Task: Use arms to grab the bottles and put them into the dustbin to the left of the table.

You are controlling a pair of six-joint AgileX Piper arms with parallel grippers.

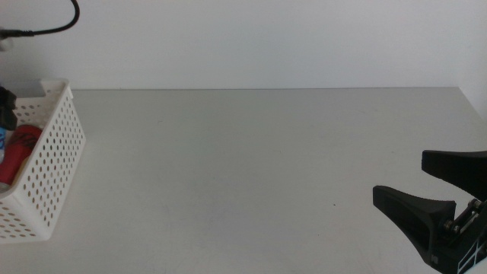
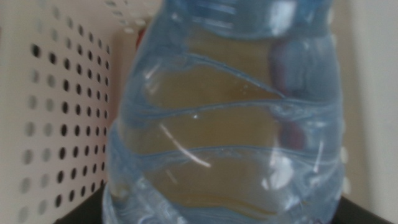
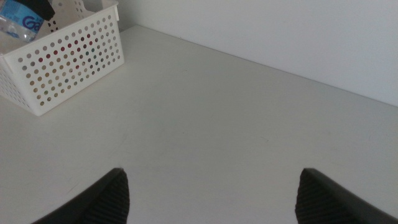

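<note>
My left gripper (image 1: pixel 6 106) is at the far left edge of the middle view, over the white perforated dustbin (image 1: pixel 53 160). It is shut on the clear water bottle (image 2: pixel 230 124), which fills the left wrist view next to the dustbin's holed wall (image 2: pixel 56 124). The right wrist view shows that bottle (image 3: pixel 17 23) under the left gripper (image 3: pixel 42 7), above the dustbin (image 3: pixel 68 59). The red can (image 1: pixel 19 152) lies inside the dustbin. The tea bottle is hidden. My right gripper (image 1: pixel 426 186) is open and empty, high above the table's right front.
The light-grey table (image 1: pixel 243 167) stretches bare between the dustbin and the right gripper. A white wall stands behind it. A black cable (image 1: pixel 53 27) hangs at the top left.
</note>
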